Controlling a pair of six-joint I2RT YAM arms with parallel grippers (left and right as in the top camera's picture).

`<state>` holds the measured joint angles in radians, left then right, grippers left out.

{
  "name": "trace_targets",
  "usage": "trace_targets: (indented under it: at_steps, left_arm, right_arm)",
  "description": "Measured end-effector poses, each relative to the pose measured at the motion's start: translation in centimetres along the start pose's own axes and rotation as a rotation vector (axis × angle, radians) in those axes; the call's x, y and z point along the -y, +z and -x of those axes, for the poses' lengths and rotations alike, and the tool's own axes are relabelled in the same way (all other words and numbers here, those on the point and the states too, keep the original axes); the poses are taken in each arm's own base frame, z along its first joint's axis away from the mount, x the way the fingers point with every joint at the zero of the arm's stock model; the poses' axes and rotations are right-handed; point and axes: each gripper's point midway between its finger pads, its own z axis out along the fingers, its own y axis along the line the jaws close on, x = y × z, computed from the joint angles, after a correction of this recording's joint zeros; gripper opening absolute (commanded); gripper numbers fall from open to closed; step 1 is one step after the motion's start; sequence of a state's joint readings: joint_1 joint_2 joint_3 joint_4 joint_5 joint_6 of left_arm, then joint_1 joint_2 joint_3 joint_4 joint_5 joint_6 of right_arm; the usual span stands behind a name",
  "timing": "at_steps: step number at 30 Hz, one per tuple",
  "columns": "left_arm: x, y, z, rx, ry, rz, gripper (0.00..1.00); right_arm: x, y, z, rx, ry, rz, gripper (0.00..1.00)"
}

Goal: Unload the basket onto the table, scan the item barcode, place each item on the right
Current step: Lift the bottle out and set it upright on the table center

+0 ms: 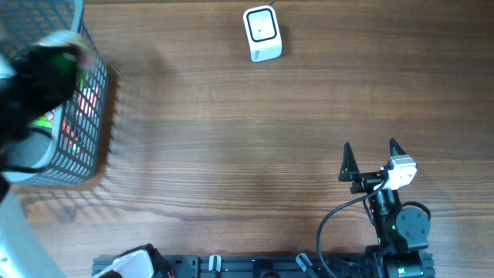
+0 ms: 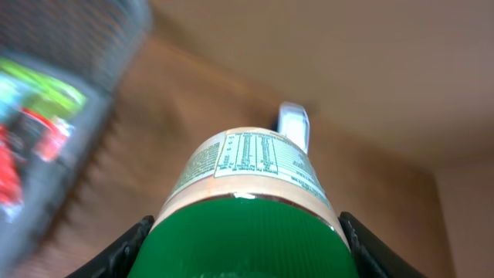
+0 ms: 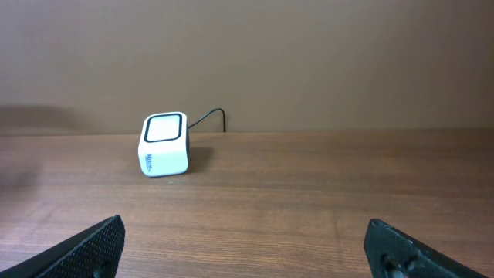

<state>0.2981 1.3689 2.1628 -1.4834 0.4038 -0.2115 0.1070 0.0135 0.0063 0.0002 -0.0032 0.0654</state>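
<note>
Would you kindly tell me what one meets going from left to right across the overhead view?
Wire basket → white barcode scanner → right hand, open.

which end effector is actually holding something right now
The left end effector: it is clamped on a green-lidded jar with a printed label. The right end effector stands open and empty above the table.
</note>
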Motion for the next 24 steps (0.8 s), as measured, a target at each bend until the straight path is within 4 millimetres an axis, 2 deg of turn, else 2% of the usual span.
trace_targets:
  at_steps: [4, 5, 7, 11, 13, 16, 17, 19, 24]
  left_arm:
    - [2.9, 3.0, -4.8, -0.222, 0.031, -0.036, 0.40]
    - [3.3, 3.8, -5.5, -0.255, 0.036, -0.030, 0.40]
    - [4.5, 6.5, -8.0, -0.356, 0.060, -0.001, 0.39]
    - [6.3, 13.2, -12.6, -0.497, 0.092, 0.089, 0.39]
    - [7.2, 16.3, -14.5, -0.527, 0.107, 0.110, 0.38]
    - [8.6, 21.4, -18.4, -0.581, 0.115, 0.140, 0.39]
    - [8.8, 23.3, -20.3, -0.610, 0.114, 0.161, 0.39]
    - [8.7, 26.0, -23.2, -0.659, 0.112, 0.201, 0.38]
    - [7.8, 30.7, -29.5, -0.738, 0.119, 0.329, 0.33]
  right_arm:
    - [0.0, 0.0, 0.0, 0.000, 0.000, 0.000, 1.00]
    - [0.0, 0.0, 0.0, 0.000, 0.000, 0.000, 1.00]
    - [0.0, 0.0, 0.0, 0.000, 0.000, 0.000, 1.00]
    - [0.0, 0.0, 0.0, 0.000, 0.000, 0.000, 1.00]
    - [0.0, 0.0, 0.0, 0.000, 0.000, 0.000, 1.00]
    - [0.0, 0.0, 0.0, 0.000, 0.000, 0.000, 1.00]
    - [0.0, 0.0, 0.0, 0.000, 0.000, 0.000, 0.99]
    - [0.0, 0.0, 0.0, 0.000, 0.000, 0.000, 1.00]
    - [0.0, 0.0, 0.0, 0.000, 0.000, 0.000, 1.00]
